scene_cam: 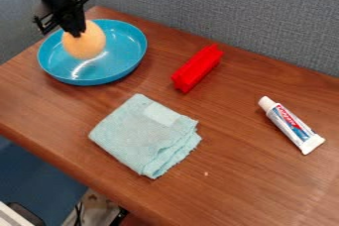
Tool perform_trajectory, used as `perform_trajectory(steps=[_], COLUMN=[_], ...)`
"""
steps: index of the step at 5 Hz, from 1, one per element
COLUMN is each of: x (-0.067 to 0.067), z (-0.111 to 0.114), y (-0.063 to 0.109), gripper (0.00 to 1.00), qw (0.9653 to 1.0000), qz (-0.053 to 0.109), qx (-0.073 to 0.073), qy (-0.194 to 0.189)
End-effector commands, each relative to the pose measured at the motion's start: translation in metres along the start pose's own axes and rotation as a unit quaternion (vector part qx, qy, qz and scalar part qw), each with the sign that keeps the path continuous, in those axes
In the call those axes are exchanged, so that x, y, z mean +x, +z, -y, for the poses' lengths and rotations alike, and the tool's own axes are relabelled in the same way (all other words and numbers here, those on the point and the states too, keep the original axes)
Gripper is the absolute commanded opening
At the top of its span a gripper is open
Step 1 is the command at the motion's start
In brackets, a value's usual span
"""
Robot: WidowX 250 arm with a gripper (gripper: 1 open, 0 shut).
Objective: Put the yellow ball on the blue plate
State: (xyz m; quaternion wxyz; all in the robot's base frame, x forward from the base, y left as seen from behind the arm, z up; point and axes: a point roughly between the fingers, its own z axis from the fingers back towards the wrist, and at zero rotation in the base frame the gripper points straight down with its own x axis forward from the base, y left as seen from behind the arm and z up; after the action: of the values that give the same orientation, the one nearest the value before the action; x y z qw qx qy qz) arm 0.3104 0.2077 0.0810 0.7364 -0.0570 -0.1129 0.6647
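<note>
The yellow ball is orange-yellow and egg-shaped. It sits within the left half of the blue plate, a glossy round dish at the table's back left. My gripper comes down from above, shut on the top of the ball. The black fingers hide the ball's upper part. Whether the ball rests on the plate's floor or hangs just over it, I cannot tell.
A red block lies right of the plate. A pale teal folded cloth lies toward the front of the wooden table. A toothpaste tube lies at the right. A grey wall stands behind.
</note>
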Motion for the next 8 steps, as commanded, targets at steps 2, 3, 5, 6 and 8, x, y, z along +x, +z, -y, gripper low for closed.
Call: perform_trajectory(steps=[2, 3, 5, 6, 8], x=[0.023, 0.025, 0.031, 0.029, 0.027], z=[0.008, 0.011, 0.013, 0.015, 0.011], y=[0.026, 0.041, 0.050, 0.052, 0.056], gripper=[0.00, 0.00, 0.00, 0.00, 0.00], qw=[0.9990, 0.9984, 0.9977, 0.9965, 0.9925], qz=[0.011, 0.004, 0.000, -0.005, -0.011], qx=[-0.037, -0.051, -0.068, -0.080, -0.103], qy=[0.024, 0.023, 0.004, -0.023, -0.064])
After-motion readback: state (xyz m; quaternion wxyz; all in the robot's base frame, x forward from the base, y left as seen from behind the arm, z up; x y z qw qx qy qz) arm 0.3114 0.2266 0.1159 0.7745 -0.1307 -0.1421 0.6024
